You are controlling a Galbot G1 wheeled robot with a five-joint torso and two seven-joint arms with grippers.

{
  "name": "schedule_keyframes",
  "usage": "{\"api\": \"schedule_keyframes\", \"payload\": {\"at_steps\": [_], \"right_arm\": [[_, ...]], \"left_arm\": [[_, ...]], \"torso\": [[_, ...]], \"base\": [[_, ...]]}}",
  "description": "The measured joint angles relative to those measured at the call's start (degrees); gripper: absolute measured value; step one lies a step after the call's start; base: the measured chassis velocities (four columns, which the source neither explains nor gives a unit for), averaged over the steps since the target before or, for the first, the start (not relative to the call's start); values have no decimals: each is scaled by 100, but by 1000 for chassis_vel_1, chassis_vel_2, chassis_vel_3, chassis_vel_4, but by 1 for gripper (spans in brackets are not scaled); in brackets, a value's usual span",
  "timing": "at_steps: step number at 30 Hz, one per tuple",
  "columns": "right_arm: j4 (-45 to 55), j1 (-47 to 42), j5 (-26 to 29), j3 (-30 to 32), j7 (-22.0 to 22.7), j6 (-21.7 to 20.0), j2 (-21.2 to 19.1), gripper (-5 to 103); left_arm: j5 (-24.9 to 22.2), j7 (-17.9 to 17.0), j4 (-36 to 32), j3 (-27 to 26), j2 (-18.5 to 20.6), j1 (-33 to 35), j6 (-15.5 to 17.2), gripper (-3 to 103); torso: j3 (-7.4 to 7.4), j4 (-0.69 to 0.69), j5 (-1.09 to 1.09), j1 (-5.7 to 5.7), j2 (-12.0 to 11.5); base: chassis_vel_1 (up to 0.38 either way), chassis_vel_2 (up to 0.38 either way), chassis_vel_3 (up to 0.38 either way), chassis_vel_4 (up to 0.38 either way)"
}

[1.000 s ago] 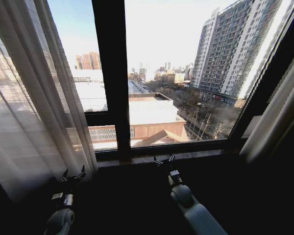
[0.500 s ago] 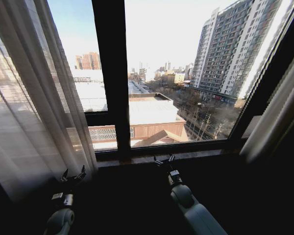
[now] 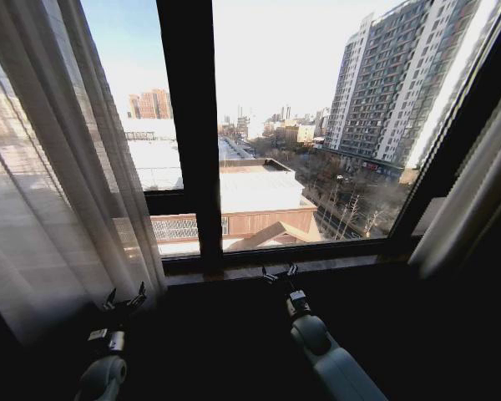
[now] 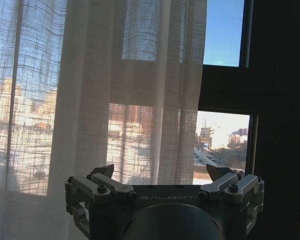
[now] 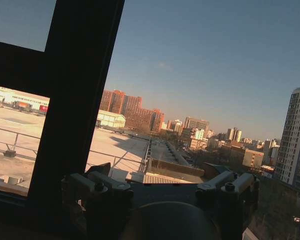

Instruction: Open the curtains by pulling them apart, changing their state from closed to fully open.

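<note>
A high-rise window with a city view of rooftops and tower blocks is seen beyond a dark central frame bar, which serves as the landmark here. Left of the bar, the left curtain is bunched in pleats; in front of its lower part, the left pincer is held released, grasping nothing. Right of the bar, low by the sill, the right pincer is likewise spread and empty. Far right of the bar, the right curtain is gathered at the frame edge. Nothing has shifted over the last second; the task is not yet done. "GALBOT" is read on the left wrist.
</note>
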Motion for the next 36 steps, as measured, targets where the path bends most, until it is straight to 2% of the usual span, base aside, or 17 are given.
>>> {"api": "schedule_keyframes", "payload": {"at_steps": [19, 23, 25, 26, 28, 30, 31, 33, 36], "right_arm": [[0, 0, 0, 0, 0, 0, 0, 100], [0, 0, 0, 0, 0, 0, 0, 100], [0, 0, 0, 0, 0, 0, 0, 100], [0, 0, 0, 0, 0, 0, 0, 100], [0, 0, 0, 0, 0, 0, 0, 100], [0, 0, 0, 0, 0, 0, 0, 100], [0, 0, 0, 1, 0, 0, -2, 100], [0, 0, 0, 0, 0, 0, 0, 100], [0, 0, 0, 0, 0, 0, 0, 100]], "left_arm": [[2, -25, -32, 19, 5, 0, 24, 100], [109, -665, -686, 463, 139, 17, 635, 100], [130, -788, -811, 551, 163, 22, 751, 100], [188, -1124, -1156, 787, 234, 33, 1081, 100], [260, -1547, -1586, 1078, 322, 47, 1483, 100], [273, -1615, -1662, 1130, 335, 50, 1551, 100], [280, -1775, -1696, 1158, 473, -35, 1577, 100], [282, -1843, -1427, 1052, 673, -236, 1439, 100], [271, -1859, -1121, 973, 816, -363, 1367, 100]], "torso": [[0, 0, 0, 0, 0], [0, -1, 0, 0, 0], [0, -1, 0, 0, 0], [0, -1, 0, 0, 0], [0, -1, 1, 0, 0], [0, -1, 1, 0, 0], [0, 0, -3, 0, 0], [0, -1, 5, 0, 0], [0, 0, -4, 0, 0]], "base": [[0, 0, 0, 0], [0, 0, 0, 0], [0, 0, 0, 0], [0, 0, 0, 0], [0, 0, 0, 0], [0, 0, 0, 0], [0, 0, 0, 0], [0, 0, 0, 0], [0, 0, 0, 0]]}}
